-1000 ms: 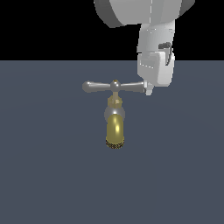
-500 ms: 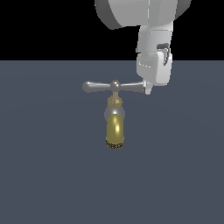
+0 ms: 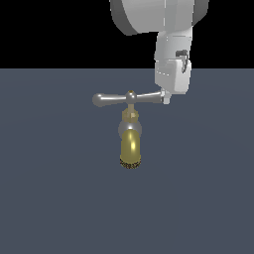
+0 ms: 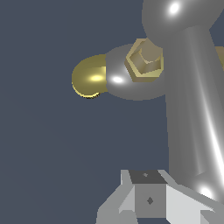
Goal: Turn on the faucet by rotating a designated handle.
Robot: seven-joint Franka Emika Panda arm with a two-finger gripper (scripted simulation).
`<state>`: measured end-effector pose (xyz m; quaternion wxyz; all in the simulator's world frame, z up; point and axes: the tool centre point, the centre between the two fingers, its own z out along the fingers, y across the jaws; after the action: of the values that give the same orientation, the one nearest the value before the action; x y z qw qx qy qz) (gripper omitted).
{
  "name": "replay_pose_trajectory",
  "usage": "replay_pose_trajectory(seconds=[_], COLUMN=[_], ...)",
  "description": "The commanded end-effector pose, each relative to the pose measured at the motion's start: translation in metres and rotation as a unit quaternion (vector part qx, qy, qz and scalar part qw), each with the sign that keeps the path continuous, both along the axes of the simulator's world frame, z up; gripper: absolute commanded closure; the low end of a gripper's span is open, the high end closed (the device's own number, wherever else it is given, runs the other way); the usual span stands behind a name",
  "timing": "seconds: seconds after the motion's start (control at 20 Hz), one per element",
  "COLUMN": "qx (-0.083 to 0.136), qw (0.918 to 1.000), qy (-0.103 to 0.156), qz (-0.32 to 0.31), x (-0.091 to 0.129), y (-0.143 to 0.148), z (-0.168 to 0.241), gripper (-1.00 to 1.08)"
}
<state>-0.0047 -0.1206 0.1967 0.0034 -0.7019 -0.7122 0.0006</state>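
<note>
Flat dark grey-blue surface [image 3: 49, 198], faucet [image 3: 130, 144] at its middle

Not a real room at all, just a bare simulated test scene.

The giveaway is how stripped down it is: a flat, even slate-grey surface [image 3: 54, 198] runs edge to edge with no texture, seams or wear, and above it there's only a solid black backdrop [image 3: 49, 30] with a dead-straight horizon line. No walls, no furniture. A lone tap [image 3: 130, 141] stands out of the grey with no sink or pipes around it, its brass spout and silver crossbar [image 3: 124, 98] lit with clean computer-rendered highlights. The white robot arm [image 3: 171, 44] coming in from the top has the same smooth, plastic rendered look.
</note>
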Motion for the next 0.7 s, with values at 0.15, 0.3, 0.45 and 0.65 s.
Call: replay_pose_trajectory(seconds=[0.15, 0.3, 0.45, 0.65], qx=[-0.002, -0.002, -0.002, -0.002], qw=[1.0, 1.0, 1.0, 1.0], qy=[-0.003, -0.003, -0.003, -0.003], qz=[0.001, 0.001, 0.001, 0.001], x=[0.019, 0.027, 0.035, 0.046], y=[0.0, -0.001, -0.002, -0.003], z=[0.0, 0.0, 0.0, 0.0], gripper=[1.08, 1.08, 1.08, 1.08])
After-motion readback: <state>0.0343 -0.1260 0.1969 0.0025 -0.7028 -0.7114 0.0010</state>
